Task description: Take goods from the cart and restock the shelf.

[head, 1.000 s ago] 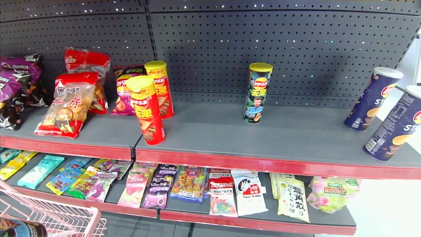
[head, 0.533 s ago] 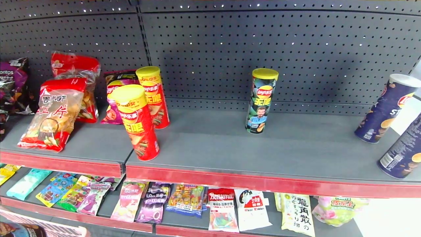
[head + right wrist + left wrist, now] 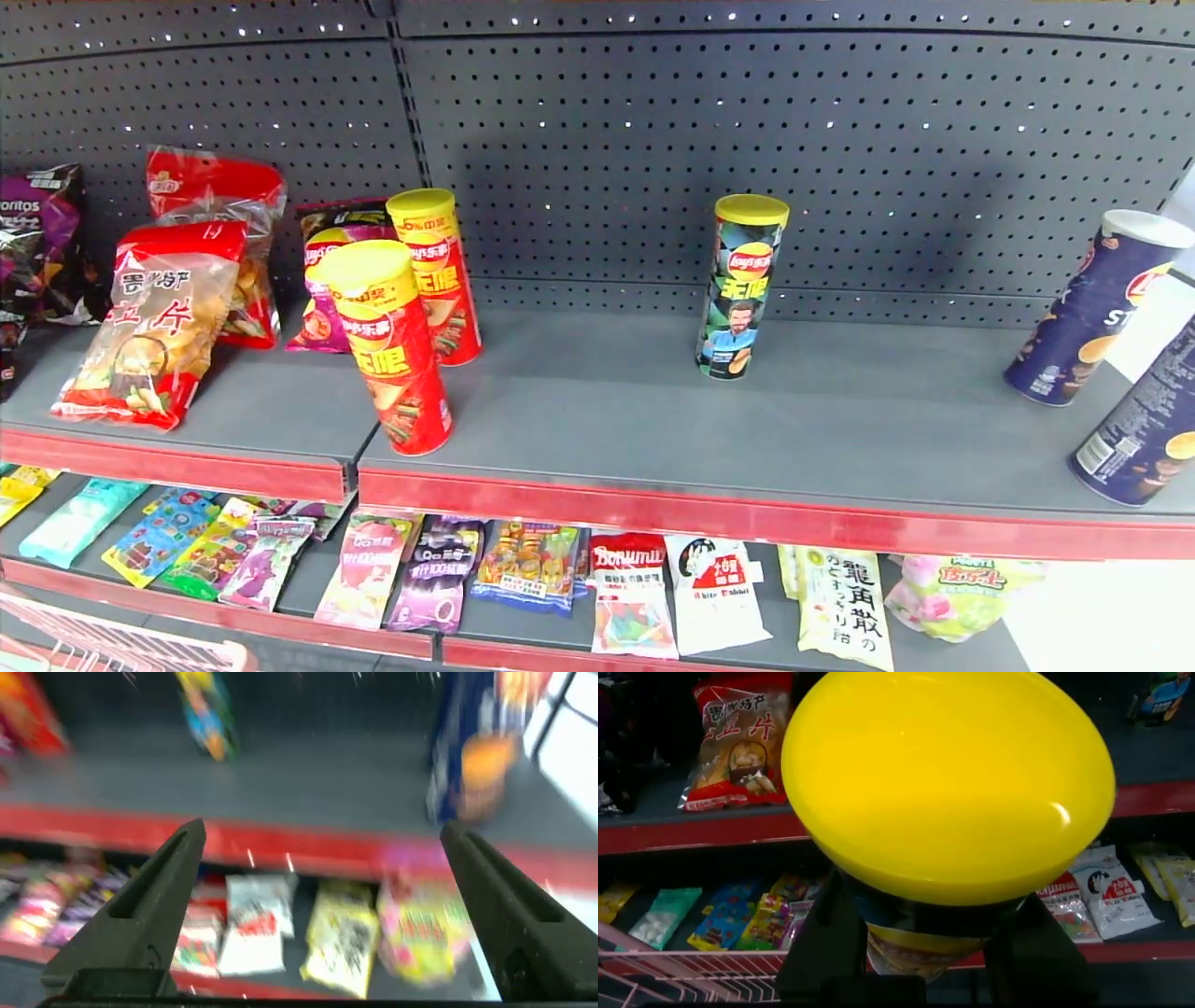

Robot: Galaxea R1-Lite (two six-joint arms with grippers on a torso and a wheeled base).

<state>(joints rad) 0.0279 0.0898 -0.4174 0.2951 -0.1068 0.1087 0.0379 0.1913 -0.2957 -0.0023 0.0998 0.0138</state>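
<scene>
Left end effector clamped on body of yellow-lid can, probably so its base can go down on the shelf; pink cart close by. Right end effector wide, empty. Bare shelf beside green can lies farther ahead

Dark grey perforated metal back panel runs behind the lot. Two red chip tubes with yellow lids stand one behind the other. A dark tube with a yellow lid is upright well off to their right, and two navy tubes sit at the far right. Red plastic snack bags lean on the left. Flat colourful candy packets lie in a row lower down.
</scene>
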